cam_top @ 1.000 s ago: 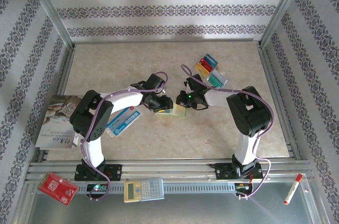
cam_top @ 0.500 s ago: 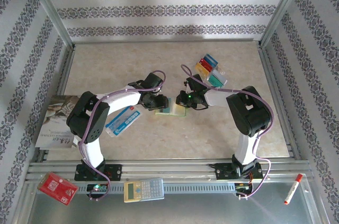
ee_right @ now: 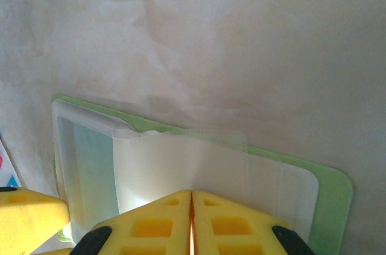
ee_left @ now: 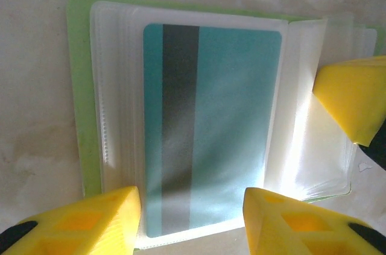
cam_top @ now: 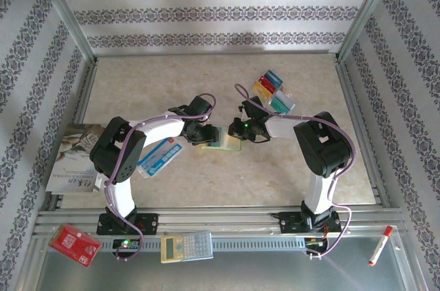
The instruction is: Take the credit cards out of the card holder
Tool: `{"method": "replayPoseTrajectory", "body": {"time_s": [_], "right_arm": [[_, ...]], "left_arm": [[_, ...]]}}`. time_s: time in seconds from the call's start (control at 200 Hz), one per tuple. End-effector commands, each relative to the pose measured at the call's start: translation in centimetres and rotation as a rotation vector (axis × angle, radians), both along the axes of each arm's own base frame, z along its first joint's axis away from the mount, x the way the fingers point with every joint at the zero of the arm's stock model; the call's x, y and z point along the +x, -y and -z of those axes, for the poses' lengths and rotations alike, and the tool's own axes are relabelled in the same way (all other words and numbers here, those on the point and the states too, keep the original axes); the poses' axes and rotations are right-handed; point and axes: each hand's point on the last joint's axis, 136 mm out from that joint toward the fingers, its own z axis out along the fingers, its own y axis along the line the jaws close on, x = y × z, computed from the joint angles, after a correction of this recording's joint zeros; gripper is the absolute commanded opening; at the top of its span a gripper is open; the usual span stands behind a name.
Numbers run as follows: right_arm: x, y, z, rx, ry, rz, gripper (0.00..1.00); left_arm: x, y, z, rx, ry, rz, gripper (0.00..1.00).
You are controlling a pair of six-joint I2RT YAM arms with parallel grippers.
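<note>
The card holder (cam_top: 230,145) lies open on the table between both grippers, lime green (ee_left: 75,86) with clear sleeves. A teal credit card (ee_left: 229,116) with a dark stripe sits in the top sleeve, its end just inside the sleeve's near edge. My left gripper (ee_left: 192,202) is open, one finger on each side of that card's near end. My right gripper (ee_right: 192,198) is shut, its tips pressing on the flipped-over clear sleeves (ee_right: 181,164) of the holder's other half (ee_right: 332,188). Several loose credit cards (cam_top: 273,91) lie fanned out at the back right.
A blue-and-white packet (cam_top: 159,157) lies left of the holder, under the left arm. A magazine (cam_top: 75,157) rests at the table's left edge. On the front rail are a red board (cam_top: 74,244), a calculator (cam_top: 186,246) and a red pen (cam_top: 380,245).
My left gripper shifted slightly back and forth over the holder's left half. The right arm and the holder stayed put.
</note>
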Motion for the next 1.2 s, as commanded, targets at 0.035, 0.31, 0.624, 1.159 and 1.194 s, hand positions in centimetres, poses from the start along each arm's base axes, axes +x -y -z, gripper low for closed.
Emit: {"method": "replayPoseTrajectory", "body": {"time_s": [0.035,0.31,0.624,1.159,1.194], "right_arm": [[-1.9,1.5,3.1,-0.073,-0.098,0.004,0.12],[-1.8,1.5,3.1,-0.073,-0.097,0.004,0.12],[-1.7,1.4,3.0,-0.069,-0.096,0.004,0.12],[-2.0,-0.4,-2.5,-0.086,0.045,-0.177,0.39],[-2.3,-0.4,-2.2,-0.103,0.044,-0.194,0.42]], "left_arm": [[-0.2,-0.5,1.2,0.024,-0.046,-0.015,0.52],[-0.5,1.9,0.6,-0.104,-0.083,0.029,0.52],[-0.4,3.9,-1.2,-0.257,-0.095,0.052,0.52],[-1.1,0.8,2.6,-0.067,-0.120,0.029,0.43],[-1.1,0.8,2.7,-0.066,-0.120,0.030,0.42]]}}
